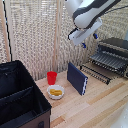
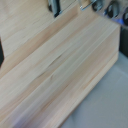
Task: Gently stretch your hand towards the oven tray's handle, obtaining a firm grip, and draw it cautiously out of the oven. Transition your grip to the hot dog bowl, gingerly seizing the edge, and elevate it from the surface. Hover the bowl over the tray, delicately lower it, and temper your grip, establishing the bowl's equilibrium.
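On the wooden table (image 1: 95,102), a dark blue book (image 1: 77,78) separates bowl (image 1: 55,92) from oven (image 1: 111,56); end effector (image 1: 86,40) state open.

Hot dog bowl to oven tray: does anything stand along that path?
Yes. In the exterior view, the dark blue book stands upright on the table between the hot dog bowl and the oven tray, which sticks out in front of the oven. The red cup sits behind the bowl, off the path.
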